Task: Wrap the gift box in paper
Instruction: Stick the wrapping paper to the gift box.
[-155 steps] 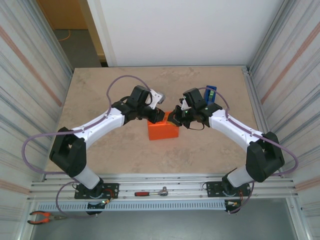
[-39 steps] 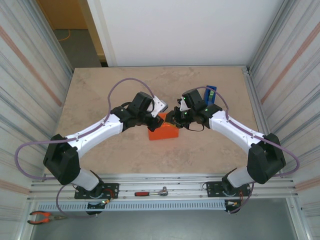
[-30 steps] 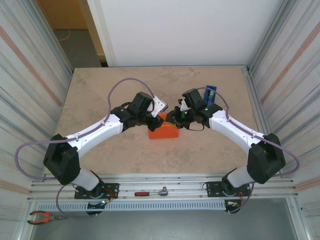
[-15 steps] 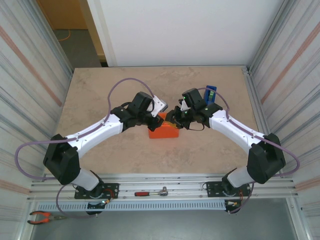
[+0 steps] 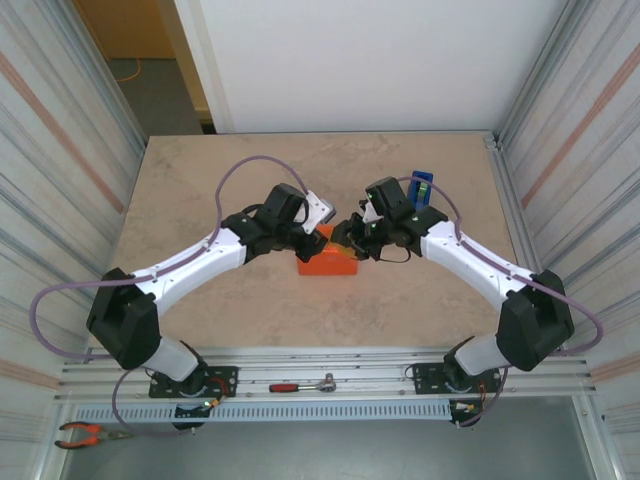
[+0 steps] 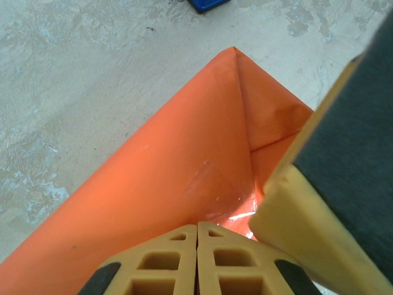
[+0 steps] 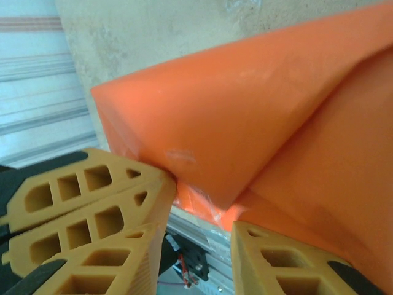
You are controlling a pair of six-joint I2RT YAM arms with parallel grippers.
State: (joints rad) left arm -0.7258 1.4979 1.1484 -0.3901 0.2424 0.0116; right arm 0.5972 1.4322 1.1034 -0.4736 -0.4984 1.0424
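- Gift box (image 5: 326, 264) sits low on the table (image 5: 200, 170) near its middle, between the 2 grippers, with its orange skin showing on the near side
- Paper (image 6: 166, 172) is bright orange and lies folded over the box, and 1 triangular flap comes to a point on the far side, toward the blue tape dispenser (image 5: 421, 188)
- Left gripper (image 6: 197, 228) has its 2 fingers pressed flat together with no gap; the tips rest against the paper's top face, and nothing shows pinched between them
- Right gripper (image 7: 196, 232) has its jaws standing apart with a clear gap; a folded edge of the paper hangs at the mouth of that gap, and I cannot tell whether either pad touches it
- In the left wrist view, 1 of the right gripper's fingers (image 6: 288, 212) sits just beside the left tips, over the paper's inner fold
- Blue tape dispenser stands on the table beyond the right arm, apart from the box
- Red-handled ratchet (image 5: 302, 385) lies on the metal rail between the 2 arm bases
- Orange-handled pliers (image 5: 85, 433) lie at the near left corner
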